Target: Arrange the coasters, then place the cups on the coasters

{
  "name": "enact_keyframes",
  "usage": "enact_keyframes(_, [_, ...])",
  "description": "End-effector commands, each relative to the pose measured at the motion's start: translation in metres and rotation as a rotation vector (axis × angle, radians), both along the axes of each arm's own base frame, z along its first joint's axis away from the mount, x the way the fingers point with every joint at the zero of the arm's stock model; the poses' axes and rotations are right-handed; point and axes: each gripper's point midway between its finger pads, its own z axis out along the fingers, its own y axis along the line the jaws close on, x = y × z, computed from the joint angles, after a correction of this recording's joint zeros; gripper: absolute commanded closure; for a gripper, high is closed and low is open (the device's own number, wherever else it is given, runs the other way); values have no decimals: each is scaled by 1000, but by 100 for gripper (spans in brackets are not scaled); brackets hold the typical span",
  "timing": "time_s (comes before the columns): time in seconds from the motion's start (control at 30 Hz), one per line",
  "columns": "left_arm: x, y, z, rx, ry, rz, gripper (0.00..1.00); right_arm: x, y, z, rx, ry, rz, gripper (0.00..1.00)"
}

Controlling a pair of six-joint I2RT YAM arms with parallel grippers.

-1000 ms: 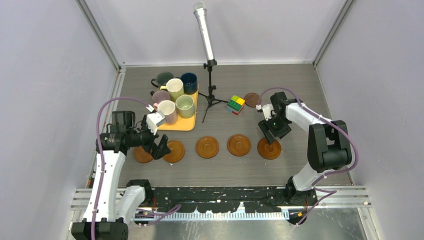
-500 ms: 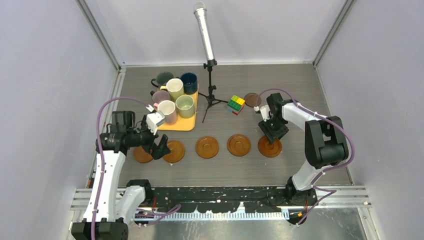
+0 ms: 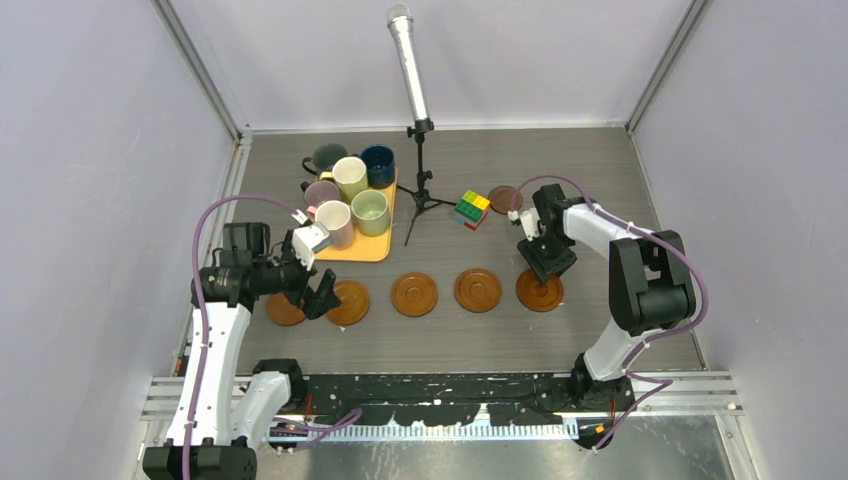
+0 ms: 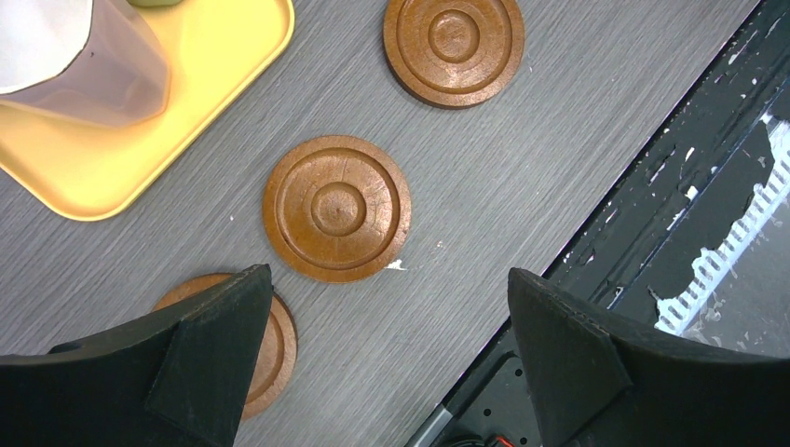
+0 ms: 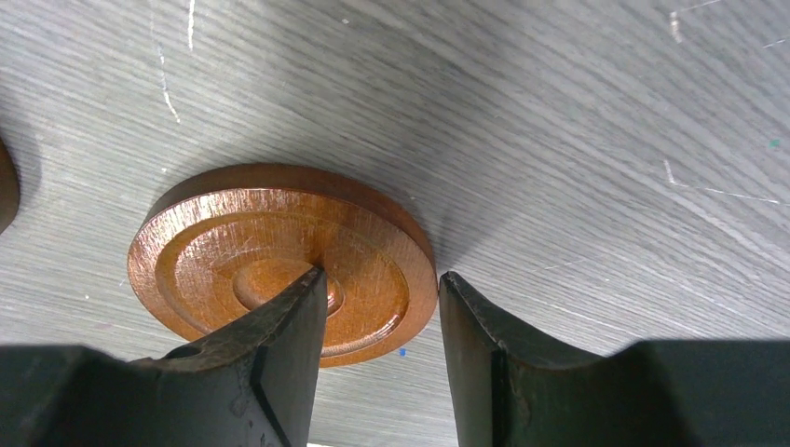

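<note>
Right claw (image 5: pixel 382 279) straddles the rim of the wooden coaster (image 5: pixel 233 242) at the tabletop's (image 5: pixel 559 112) 4 o'clock, a flat disc's only purchase. Whether it is clamped yet, I cannot tell. Left claw (image 4: pixel 387 307) gapes wide.

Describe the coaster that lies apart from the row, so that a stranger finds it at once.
Start at the microphone stand at the back of the table, then go right to the multicoloured cube. Just right of it lies the lone coaster, smaller and darker than the five coasters in the near row.
</note>
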Motion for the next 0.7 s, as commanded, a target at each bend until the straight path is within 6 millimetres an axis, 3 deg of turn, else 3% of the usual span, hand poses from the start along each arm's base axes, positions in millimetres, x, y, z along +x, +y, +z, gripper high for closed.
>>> enact_keyframes(0.0, [3, -2, 6, -10, -24, 0, 0, 27, -4, 10, -12, -89, -29, 48])
enact_keyframes(0.27, [2, -1, 6, -8, -26, -1, 0, 28, -2, 9, 2, -79, -34, 47])
enact_keyframes(0.37, [3, -1, 6, -6, -27, -1, 0, 24, 5, 14, 44, -64, -18, 43])
enact_keyframes(0.5, [3, -1, 6, -5, -26, -2, 0, 20, 19, 36, 139, -68, 17, 35])
enact_keyframes(0.67, [4, -1, 7, -6, -24, -3, 0, 34, 24, 66, 190, -121, 5, 33])
